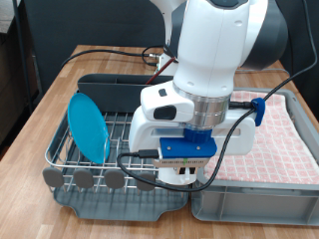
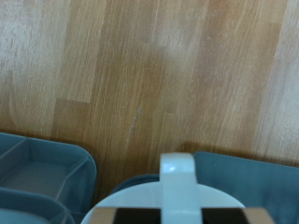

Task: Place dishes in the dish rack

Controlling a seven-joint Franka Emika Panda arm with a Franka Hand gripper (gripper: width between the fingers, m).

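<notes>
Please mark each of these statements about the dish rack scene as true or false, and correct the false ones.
1. The light-blue plate lies flat on the wooden table. False: it stands on edge in the dish rack.
2. The gripper is over the dish rack's right part in the exterior view. True.
3. The grey bin is lined with a plain green cloth. False: the pink checked cloth lines it.
4. The wrist view shows a white mug against a wooden surface. True.
</notes>
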